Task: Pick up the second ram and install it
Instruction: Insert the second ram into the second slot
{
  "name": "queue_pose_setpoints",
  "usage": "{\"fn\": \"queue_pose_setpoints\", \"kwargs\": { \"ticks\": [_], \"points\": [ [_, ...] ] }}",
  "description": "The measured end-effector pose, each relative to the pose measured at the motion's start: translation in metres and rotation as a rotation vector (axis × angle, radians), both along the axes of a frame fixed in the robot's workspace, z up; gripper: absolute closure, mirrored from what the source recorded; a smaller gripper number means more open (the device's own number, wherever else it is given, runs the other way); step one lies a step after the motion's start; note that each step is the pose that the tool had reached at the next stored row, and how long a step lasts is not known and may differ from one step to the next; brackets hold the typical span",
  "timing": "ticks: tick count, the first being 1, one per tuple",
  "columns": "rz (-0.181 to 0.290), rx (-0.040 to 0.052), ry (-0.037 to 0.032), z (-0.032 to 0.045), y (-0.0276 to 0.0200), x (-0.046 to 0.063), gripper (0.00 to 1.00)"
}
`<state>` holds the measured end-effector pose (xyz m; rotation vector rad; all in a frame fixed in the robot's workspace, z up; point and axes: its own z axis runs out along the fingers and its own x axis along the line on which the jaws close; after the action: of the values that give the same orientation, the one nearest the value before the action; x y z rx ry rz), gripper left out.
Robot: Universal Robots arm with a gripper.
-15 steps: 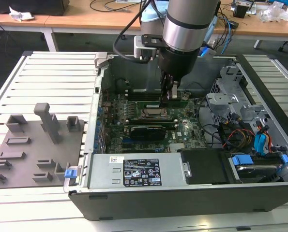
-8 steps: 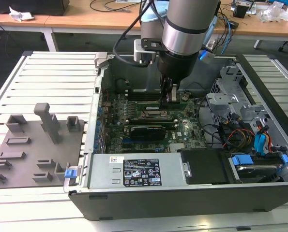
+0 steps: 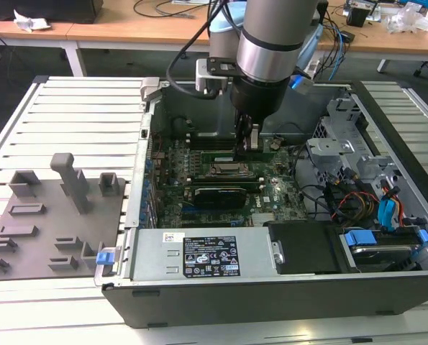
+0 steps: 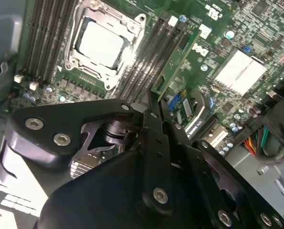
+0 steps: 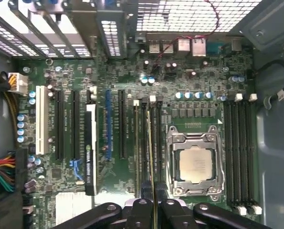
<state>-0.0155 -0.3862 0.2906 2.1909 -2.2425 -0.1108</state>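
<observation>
The arm reached down into the open case [image 3: 386, 215], which lay on its side on a slatted table [image 3: 70, 115]. The gripper [image 3: 247, 141] stood over the board [image 3: 271, 188], just beside the CPU socket [image 3: 226, 171].

In the second wrist view, the gripper [image 4: 158, 98] was closed on the ram [image 4: 177, 64]: the 2 fingers [image 4: 153, 117] pinched one end of the green stick between them. The stick stood on edge, extending away from the fingertips over the bank of dark slots [image 4: 149, 62] beside the socket [image 4: 103, 43]. Whether its lower edge had entered a slot could not be told.

In the first wrist view, the ram [image 5: 151, 152] appeared edge-on as a thin line running from the gripper [image 5: 154, 198] along the slots [image 5: 149, 143], between the socket [image 5: 195, 162] and the blue slot [image 5: 108, 124]. A 2nd bank of 4 slots [image 5: 241, 152] lay on the other side of the socket, toward the case wall.

In the exterior view, a grey tray [image 3: 48, 223] with upright blocks lay on the table at the exterior view's left, just beside the case. The power supply [image 3: 199, 255] ran along the near edge of the case, and drive bays [image 3: 386, 241] with blue tabs sat at the near corner on the exterior view's right. Cables [image 3: 336, 194] lay between the board and the bays.
</observation>
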Motion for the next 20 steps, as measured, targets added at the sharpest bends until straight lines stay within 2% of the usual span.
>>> {"fn": "queue_pose_setpoints", "kwargs": {
  "ticks": [2,20],
  "points": [
    [0.000,0.0002,0.0000,-0.0006,0.0039,-0.001,0.86],
    [0.000,0.0000,0.0000,-0.0190,0.0042,-0.009,0.86]
  ]
}}
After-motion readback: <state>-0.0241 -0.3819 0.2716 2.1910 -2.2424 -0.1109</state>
